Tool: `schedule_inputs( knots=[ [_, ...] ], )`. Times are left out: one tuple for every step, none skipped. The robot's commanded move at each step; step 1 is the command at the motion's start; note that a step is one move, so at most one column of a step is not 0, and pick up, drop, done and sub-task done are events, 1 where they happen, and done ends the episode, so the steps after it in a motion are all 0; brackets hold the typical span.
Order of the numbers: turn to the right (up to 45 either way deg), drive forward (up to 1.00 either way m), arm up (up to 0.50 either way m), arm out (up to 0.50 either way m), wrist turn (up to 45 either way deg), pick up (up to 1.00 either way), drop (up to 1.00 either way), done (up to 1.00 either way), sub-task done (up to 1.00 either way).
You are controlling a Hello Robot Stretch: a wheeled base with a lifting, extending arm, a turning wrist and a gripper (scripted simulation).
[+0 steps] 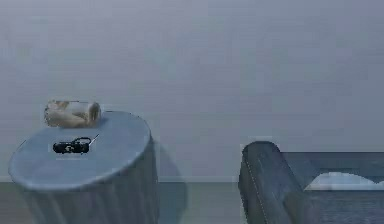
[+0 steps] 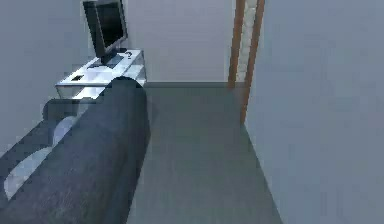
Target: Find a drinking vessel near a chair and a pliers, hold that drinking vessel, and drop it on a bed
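A pale tan vessel (image 1: 71,113), likely the drinking vessel sought, lay on its side at the far edge of a round table (image 1: 120,138) at the forward view's left. Its long axis ran across the picture, just beyond a small dark tool (image 1: 72,146) and near a dark armchair (image 1: 268,178). The hand's state could not be told. The table stood ahead, not on the arm's reaching side.

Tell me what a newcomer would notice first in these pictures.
The round grey table at the forward view's left, with a pale tan object lying at its far edge and a small dark thing near it. A dark blue seat sits at the lower right. In the arm side view, a dark screen stands on a white desk at upper left.
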Motion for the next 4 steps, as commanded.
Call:
schedule_inputs(
  knots=[
    [45.0,0.00,0.00,0.00,0.0,0.00,0.00,0.00,0.00],
    [42.0,0.00,0.00,0.00,0.0,0.00,0.00,0.00,0.00],
    [0.0,0.30,0.00,0.00,0.0,0.00,0.00,0.00,0.00],
    [9.0,0.00,0.00,0.00,0.0,0.00,0.00,0.00,0.00]
  ],
)
